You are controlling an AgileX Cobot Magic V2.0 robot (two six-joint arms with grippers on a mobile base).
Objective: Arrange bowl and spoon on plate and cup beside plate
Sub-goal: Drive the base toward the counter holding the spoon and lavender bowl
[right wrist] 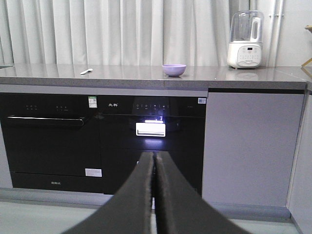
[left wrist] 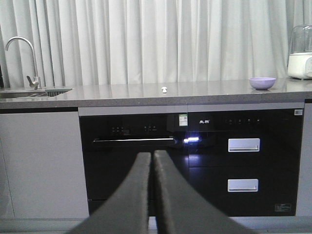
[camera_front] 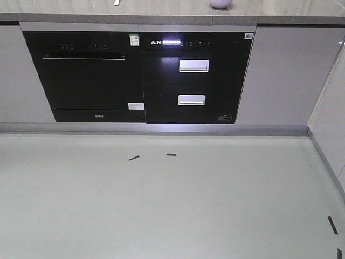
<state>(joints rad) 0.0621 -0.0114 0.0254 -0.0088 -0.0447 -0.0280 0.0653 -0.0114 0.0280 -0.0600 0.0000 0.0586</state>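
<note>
Your right gripper [right wrist: 154, 155], pinched closed and empty like your left gripper [left wrist: 152, 155], is nearer the purple bowl [right wrist: 174, 69], up ahead on the counter [right wrist: 234, 76], just right of middle.

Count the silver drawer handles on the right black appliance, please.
2. The upper handle is just below the lit panel; the lower handle is straight under it. The front view shows both fully, and no others seem hidden.
</note>
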